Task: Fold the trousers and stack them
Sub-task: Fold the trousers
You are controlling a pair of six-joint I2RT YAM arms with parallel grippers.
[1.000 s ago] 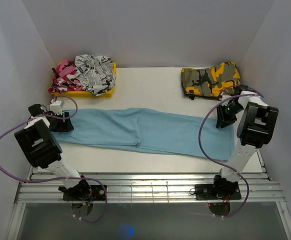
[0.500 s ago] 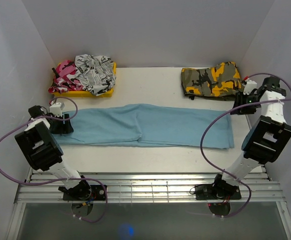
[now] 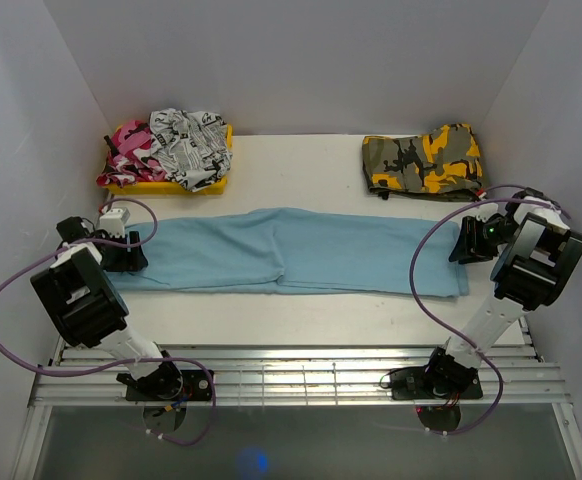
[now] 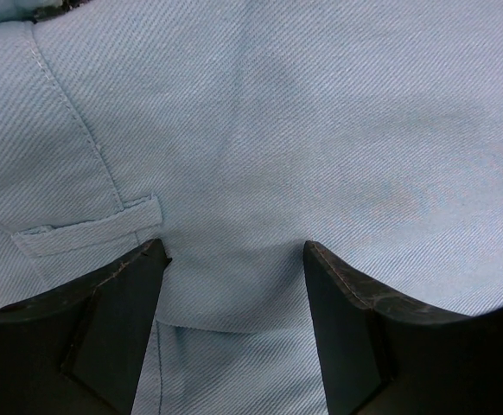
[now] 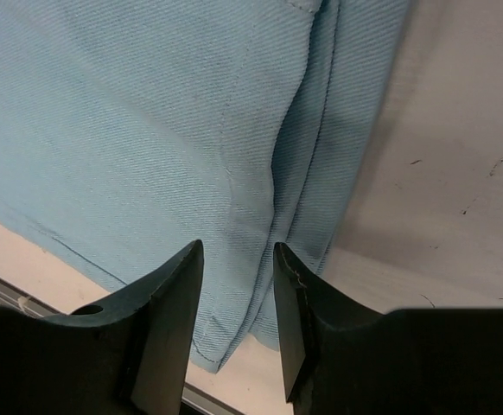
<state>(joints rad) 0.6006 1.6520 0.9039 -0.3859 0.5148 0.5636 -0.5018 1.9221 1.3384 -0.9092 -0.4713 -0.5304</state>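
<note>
light-blue trousers (image 3: 291, 250) flat across mid table (image 3: 301, 170), left to right. left gripper (image 4: 234, 251) spread wide on waistband end (belt loop (image 4: 87, 226) beside it). right gripper (image 5: 238, 252) narrowly apart over hem end, clamping nothing.

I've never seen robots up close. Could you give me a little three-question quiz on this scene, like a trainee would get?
1. True or false: the light-blue trousers are rolled into a ball.
2. What lies at the far right of the table? A) camouflage garment B) shoe C) bowl
3. Which has its jaws wider apart, the left tool or the right tool?
Key: 1 false, they lie flat lengthwise; 2 A; 3 left tool.
</note>
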